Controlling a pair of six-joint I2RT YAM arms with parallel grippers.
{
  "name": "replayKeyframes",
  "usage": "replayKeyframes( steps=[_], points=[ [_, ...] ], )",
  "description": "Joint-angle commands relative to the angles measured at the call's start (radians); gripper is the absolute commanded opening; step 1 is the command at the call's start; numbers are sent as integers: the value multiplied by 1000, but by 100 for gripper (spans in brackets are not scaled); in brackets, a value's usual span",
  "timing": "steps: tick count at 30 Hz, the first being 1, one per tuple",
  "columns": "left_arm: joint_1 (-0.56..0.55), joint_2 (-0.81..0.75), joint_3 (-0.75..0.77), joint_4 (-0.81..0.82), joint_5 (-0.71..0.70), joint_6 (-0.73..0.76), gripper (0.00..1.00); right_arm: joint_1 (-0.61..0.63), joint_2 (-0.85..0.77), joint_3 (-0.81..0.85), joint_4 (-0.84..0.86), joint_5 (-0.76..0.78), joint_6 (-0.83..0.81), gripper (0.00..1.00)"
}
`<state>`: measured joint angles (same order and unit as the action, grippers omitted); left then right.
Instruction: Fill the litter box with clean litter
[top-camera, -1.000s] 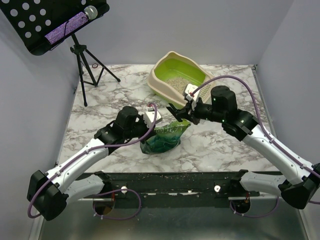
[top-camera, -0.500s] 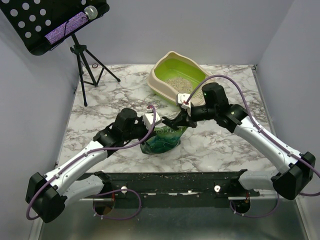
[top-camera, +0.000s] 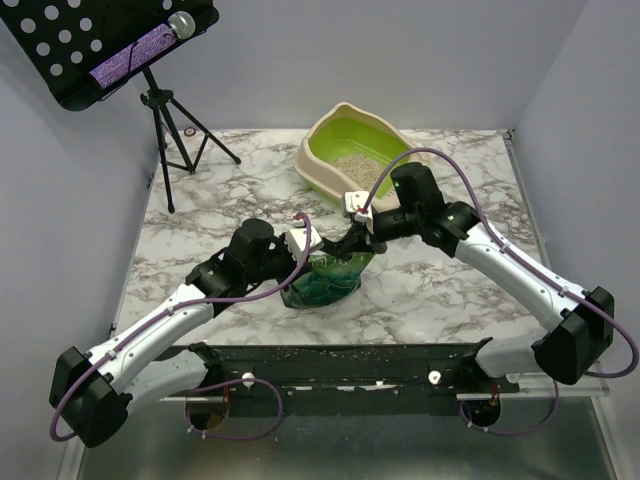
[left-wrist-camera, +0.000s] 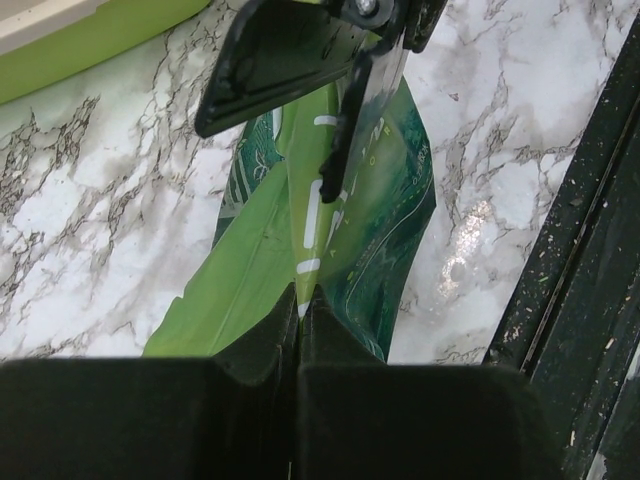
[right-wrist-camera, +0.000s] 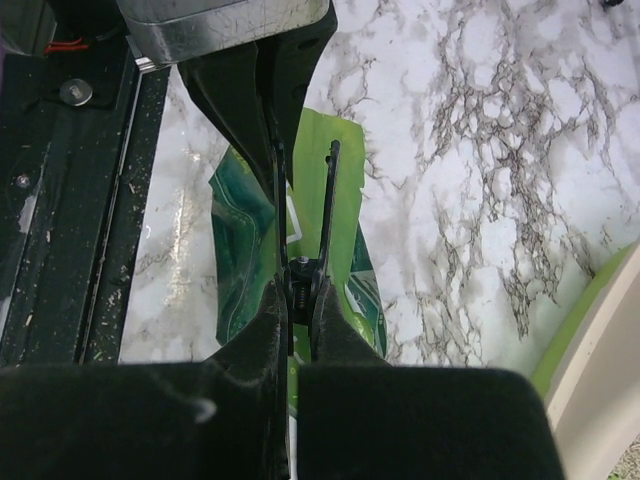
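Observation:
The litter box (top-camera: 318, 160) stands at the back of the table with a patch of clean litter (top-camera: 352, 165) inside. Its edge shows in the left wrist view (left-wrist-camera: 90, 40) and the right wrist view (right-wrist-camera: 600, 350). The green litter bag (top-camera: 325, 280) stands at the table's middle front. My left gripper (top-camera: 305, 245) is shut on the bag's top edge (left-wrist-camera: 370, 230). My right gripper (top-camera: 345, 243) meets it from the right and is shut on a black clip (right-wrist-camera: 328, 200) at the bag's top. The clip's thin arms stand slightly apart over the bag (right-wrist-camera: 240, 230).
A black music stand (top-camera: 100, 40) on a tripod (top-camera: 165, 120) stands at the back left. A black rail (top-camera: 340, 360) runs along the table's near edge. Walls close the table in at the left, back and right.
My right gripper has moved left and down to the bag's top and now grips the clip beside my left gripper. The left arm has barely shifted.

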<state>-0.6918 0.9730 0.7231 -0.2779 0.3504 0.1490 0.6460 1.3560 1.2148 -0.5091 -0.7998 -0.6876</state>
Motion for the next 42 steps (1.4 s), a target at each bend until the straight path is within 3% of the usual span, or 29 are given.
replayKeyframes(
  steps=[1,16,26,42],
  points=[
    [-14,-27,-13,19,-5,-9,5,-6,5,42,9,2,-49,0],
    [-21,-25,-11,17,-7,-9,7,-8,-3,68,0,-3,-55,0],
    [-23,-22,-7,17,-17,-12,7,-8,69,69,-97,13,-99,0],
    [-37,-48,-13,17,-64,-16,9,-16,115,137,-370,224,-164,0]
  ],
)
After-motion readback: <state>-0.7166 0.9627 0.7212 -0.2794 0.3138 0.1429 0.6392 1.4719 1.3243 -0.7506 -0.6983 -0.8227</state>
